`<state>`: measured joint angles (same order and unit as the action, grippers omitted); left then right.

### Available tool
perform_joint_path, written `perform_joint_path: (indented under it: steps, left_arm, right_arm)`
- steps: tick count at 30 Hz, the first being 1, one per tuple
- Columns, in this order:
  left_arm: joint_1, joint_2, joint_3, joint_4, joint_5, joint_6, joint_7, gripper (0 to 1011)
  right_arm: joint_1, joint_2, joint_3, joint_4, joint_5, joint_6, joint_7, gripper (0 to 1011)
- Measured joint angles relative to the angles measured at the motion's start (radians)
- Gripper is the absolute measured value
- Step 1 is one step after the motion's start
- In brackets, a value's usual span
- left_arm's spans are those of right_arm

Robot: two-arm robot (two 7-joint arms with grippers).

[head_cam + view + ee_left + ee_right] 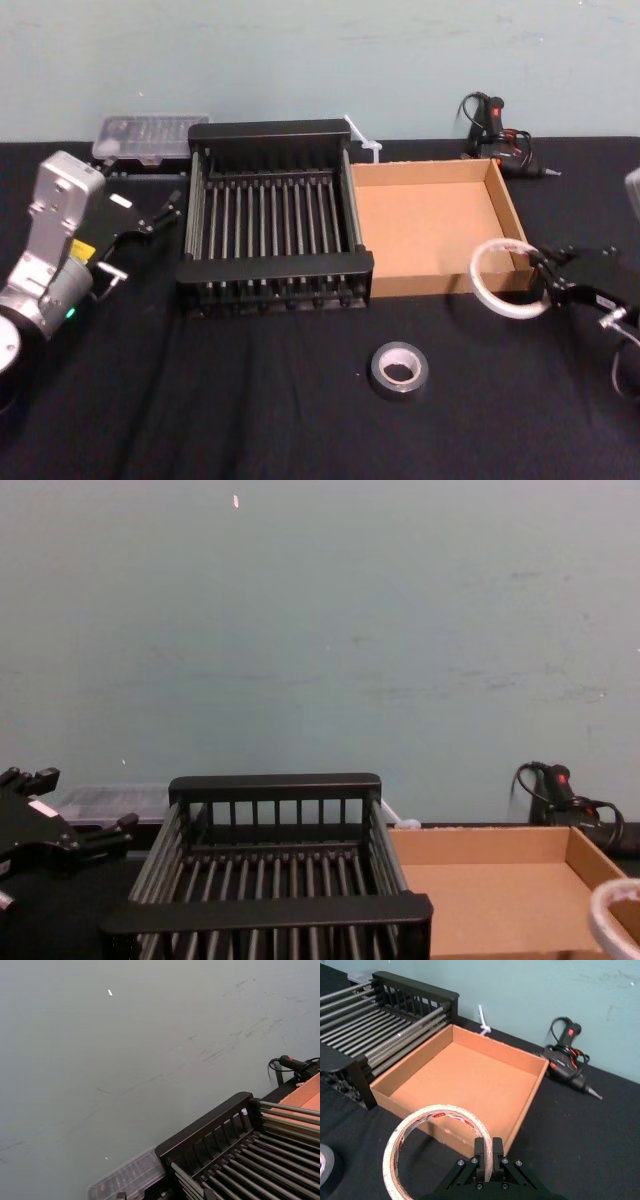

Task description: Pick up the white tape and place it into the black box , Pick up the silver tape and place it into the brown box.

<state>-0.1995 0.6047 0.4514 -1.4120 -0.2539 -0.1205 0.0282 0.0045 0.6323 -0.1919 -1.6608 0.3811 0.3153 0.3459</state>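
Observation:
My right gripper (545, 268) is shut on the white tape (476, 280), pinching the wall of the roll. The roll hangs tilted above the front right corner of the brown box (425, 225). In the right wrist view the fingers (480, 1152) clamp the tape (440, 1110) with red print along its inner edge. The silver tape (380, 372) lies flat on the black cloth in front of both boxes. The black box (275, 268) stands left of the brown box, touching it. My left gripper (150, 215) hovers open just left of the black box.
A clear plastic bit case (150, 135) lies behind the black box at the back left. A black glue gun with cable (495, 135) rests behind the brown box. A white strip (362, 140) sticks up between the boxes. A green wall closes the back.

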Motion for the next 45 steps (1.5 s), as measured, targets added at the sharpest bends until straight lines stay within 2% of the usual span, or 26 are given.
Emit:
perform_joint_path:
  steps: [18,24,45]
  left_arm:
    - [0.000,0.000,0.000,0.000,0.000,0.000,0.000,1001]
    - [0.000,0.000,0.000,0.000,0.000,0.000,0.000,1002]
    - [0.000,0.000,0.000,0.000,0.000,0.000,0.000,1001]
  right_arm:
    - [0.175,-0.077,-0.097,0.072,-0.053,-0.021,0.051,96]
    - [0.239,-0.106,-0.147,0.093,-0.075,-0.028,0.074,97]
    - [0.383,-0.182,-0.270,0.172,-0.129,-0.022,0.121,96]
